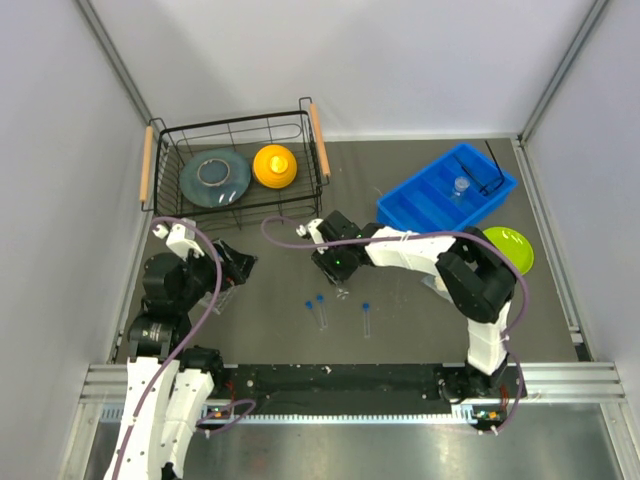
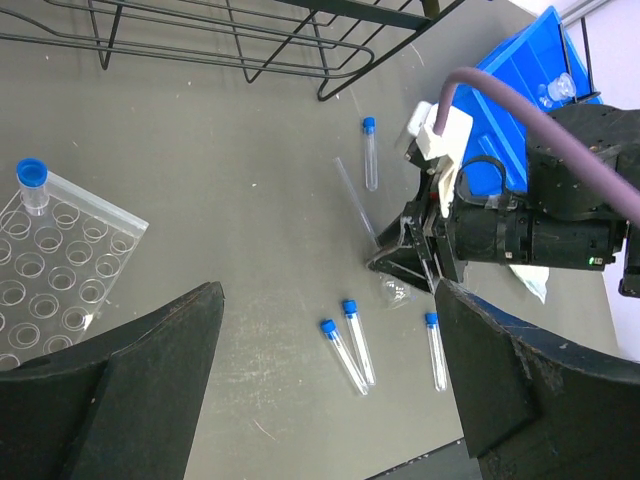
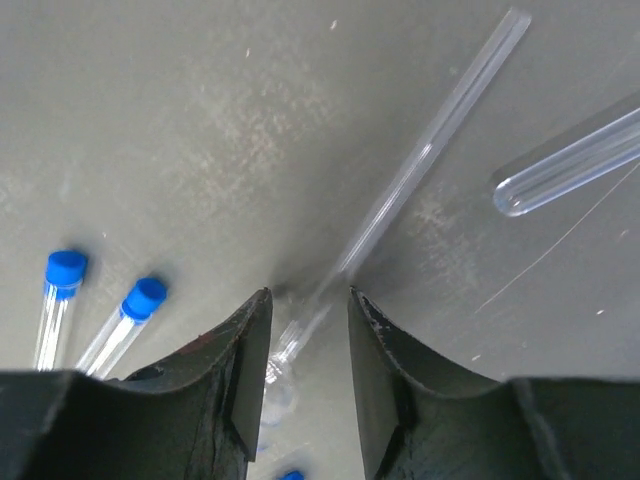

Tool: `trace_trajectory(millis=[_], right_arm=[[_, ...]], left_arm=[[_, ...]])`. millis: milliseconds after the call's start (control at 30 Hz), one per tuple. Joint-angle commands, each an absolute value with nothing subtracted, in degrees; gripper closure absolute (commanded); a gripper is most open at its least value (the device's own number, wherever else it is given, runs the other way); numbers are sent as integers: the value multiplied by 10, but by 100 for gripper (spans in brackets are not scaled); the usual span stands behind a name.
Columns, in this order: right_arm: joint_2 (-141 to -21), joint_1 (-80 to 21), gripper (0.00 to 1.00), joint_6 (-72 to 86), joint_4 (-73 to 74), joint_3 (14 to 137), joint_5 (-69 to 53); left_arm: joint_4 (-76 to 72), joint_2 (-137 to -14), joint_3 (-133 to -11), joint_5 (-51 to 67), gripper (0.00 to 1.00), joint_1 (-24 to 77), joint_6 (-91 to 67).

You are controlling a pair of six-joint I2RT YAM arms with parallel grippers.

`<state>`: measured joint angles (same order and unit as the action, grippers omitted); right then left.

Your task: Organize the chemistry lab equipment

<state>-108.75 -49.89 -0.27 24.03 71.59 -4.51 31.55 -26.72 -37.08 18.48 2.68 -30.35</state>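
My right gripper [image 1: 340, 270] is open, low over the table, its fingers [image 3: 245, 350] either side of a thin clear dropper [image 3: 420, 160] without touching it. Two blue-capped test tubes [image 3: 60, 295] lie to its left and another tube's round end [image 3: 560, 165] to its right. My left gripper [image 2: 328, 300] is open and empty near the clear rack. More tubes lie apart on the table [image 2: 435, 350] [image 2: 370, 152]. The clear grid rack [image 2: 60, 270] holds one capped tube [image 2: 32, 185]. A small vial [image 1: 461, 185] and a black wire stand [image 1: 482, 170] sit in the blue bin [image 1: 425, 205].
A black wire basket [image 1: 240, 128] at the back left holds a grey plate [image 1: 215, 178] and a yellow dome [image 1: 274, 166]. A lime-green plate [image 1: 512, 246] lies at the right, beside the right arm. Grey walls close in the table on both sides.
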Motion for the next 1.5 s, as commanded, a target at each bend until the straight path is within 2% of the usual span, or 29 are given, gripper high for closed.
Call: trace_trajectory(millis=[0, 133, 233, 433, 600, 933, 1233, 1467], right_arm=[[-1106, -503, 65, 13, 229, 749, -18], [-1108, -503, 70, 13, 229, 747, -2], [-1101, -503, 80, 11, 229, 742, -2], [-1085, -497, 91, 3, 228, 741, 6], [-1042, -481, 93, -18, 227, 740, -70], [-885, -449, 94, -110, 256, 686, -216], [-774, -305, 95, -178, 335, 686, -265], [-812, -150, 94, -219, 333, 724, -234]], left_arm=[[310, -262, -381, 180, 8, 24, -286], [309, -261, -378, 184, 8, 25, -289], [307, -259, -374, 186, 8, 25, -294], [304, -258, -376, 194, 8, 25, -300], [304, -256, -378, 201, 8, 25, -305], [265, -263, -373, 241, 8, 25, -335], [249, -280, -380, 253, 8, 25, -333], [232, -296, -374, 277, 8, 25, -342]])
